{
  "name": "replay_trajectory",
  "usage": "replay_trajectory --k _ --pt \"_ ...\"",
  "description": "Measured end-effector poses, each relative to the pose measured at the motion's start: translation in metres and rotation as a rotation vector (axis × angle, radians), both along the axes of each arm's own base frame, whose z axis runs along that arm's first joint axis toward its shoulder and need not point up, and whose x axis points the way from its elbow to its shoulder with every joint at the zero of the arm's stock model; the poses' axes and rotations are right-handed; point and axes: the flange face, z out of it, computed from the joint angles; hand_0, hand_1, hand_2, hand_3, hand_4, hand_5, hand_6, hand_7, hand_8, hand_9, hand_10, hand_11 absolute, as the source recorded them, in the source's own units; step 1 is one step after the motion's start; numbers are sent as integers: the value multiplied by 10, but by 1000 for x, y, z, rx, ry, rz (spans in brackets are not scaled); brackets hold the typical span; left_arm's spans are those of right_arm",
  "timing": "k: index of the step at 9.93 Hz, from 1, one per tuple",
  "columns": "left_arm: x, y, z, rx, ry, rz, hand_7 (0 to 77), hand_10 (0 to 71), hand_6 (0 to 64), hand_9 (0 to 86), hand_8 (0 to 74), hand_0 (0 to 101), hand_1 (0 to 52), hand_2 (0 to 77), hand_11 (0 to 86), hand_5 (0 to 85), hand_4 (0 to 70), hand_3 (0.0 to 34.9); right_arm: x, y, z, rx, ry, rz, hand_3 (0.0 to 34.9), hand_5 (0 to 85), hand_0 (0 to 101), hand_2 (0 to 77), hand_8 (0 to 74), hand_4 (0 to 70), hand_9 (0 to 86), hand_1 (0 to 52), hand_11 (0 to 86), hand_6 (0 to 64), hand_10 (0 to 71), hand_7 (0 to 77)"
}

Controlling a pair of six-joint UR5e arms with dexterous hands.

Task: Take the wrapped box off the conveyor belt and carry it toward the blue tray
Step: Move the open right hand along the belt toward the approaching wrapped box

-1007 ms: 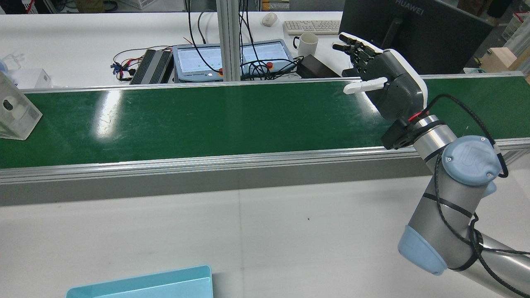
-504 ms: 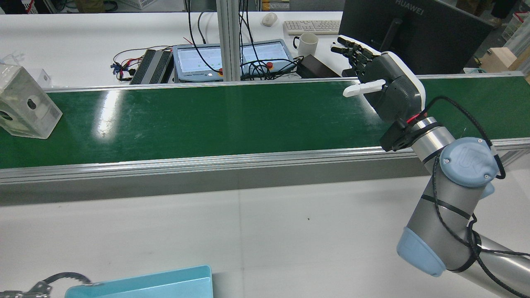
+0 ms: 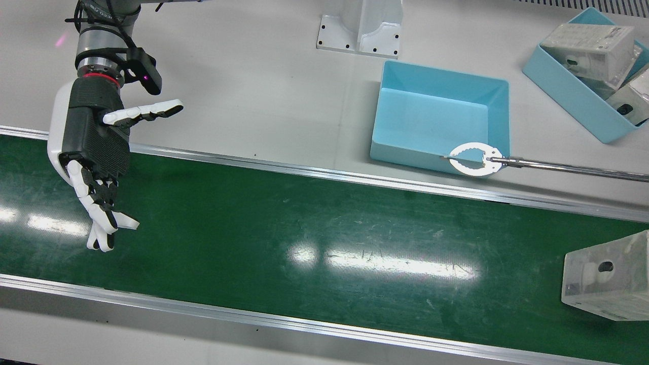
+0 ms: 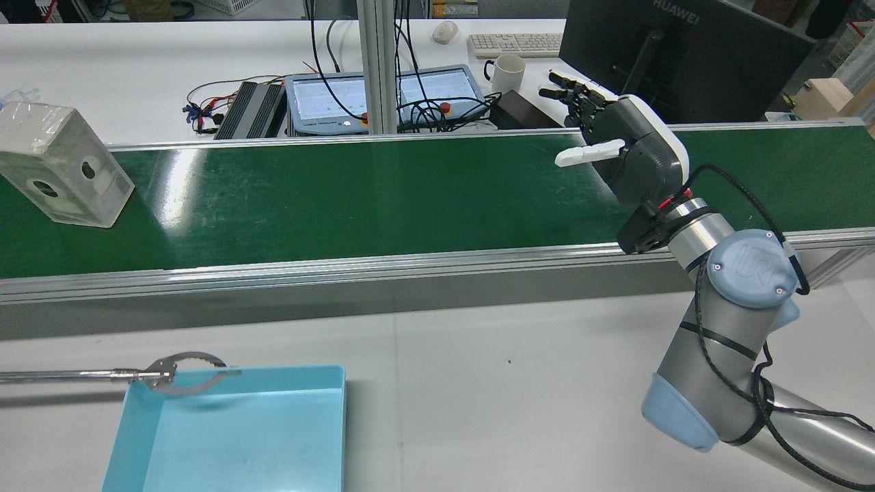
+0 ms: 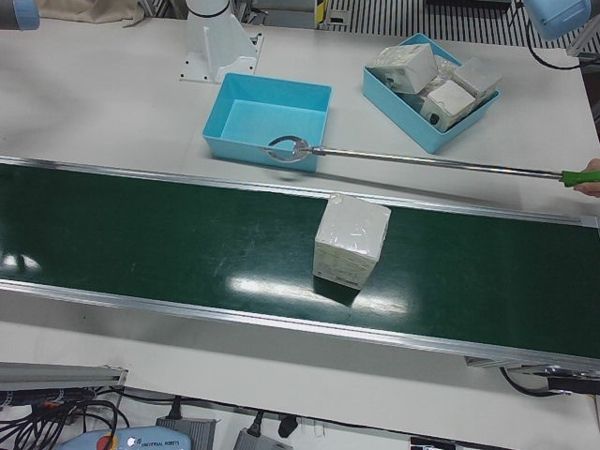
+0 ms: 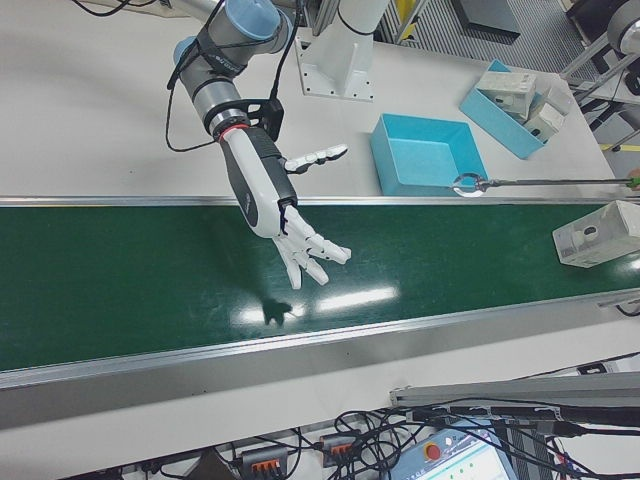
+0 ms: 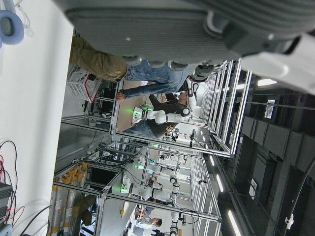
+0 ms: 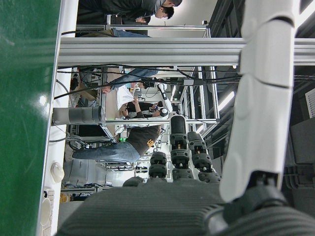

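The wrapped box [image 4: 65, 164], translucent white with round holes, lies on the green conveyor belt [image 4: 383, 191] at the rear view's far left. It also shows in the front view [image 3: 606, 276] and the left-front view [image 5: 350, 242]. My right hand [image 4: 615, 143] is open and empty, fingers spread, over the belt's other end, far from the box; it also shows in the front view [image 3: 96, 162]. The empty blue tray [image 4: 232, 437] sits on the white table before the belt. Only the left hand's palm [image 7: 197, 24] shows, in its own view.
A long metal reacher tool [image 3: 474, 158] rests its ring end on the blue tray's rim. A second blue tray [image 3: 573, 94] holding wrapped boxes stands at the table's corner. Cables, a monitor and a mug lie beyond the belt.
The box has travelled along the belt toward my right hand. The reacher tool has pushed the blue tray farther into view. My right hand has shifted slightly left and lower.
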Motion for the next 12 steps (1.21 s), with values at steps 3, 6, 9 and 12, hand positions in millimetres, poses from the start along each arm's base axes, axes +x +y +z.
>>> replay_trajectory --k 3,6,9,12 --pt "0 0 0 0 0 0 5 5 5 5 5 0 0 11 0 11 5 0 -15 -13 -11 6 -2 -3 0 115 470 49 65 142 104 109 16 109 0 235" --pt "0 0 0 0 0 0 5 5 5 0 5 0 0 5 0 11 5 0 -20 -17 -18 12 -6 -5 0 115 470 49 65 147 104 109 16 109 0 235" --pt "0 0 0 0 0 0 5 5 5 5 5 0 0 11 5 11 5 0 -22 -18 -19 12 -6 -6 0 115 469 49 65 147 104 109 16 109 0 235" --pt "0 0 0 0 0 0 5 5 5 0 5 0 0 5 0 11 5 0 -22 -18 -19 12 -6 -7 0 115 470 49 65 147 104 109 16 109 0 235"
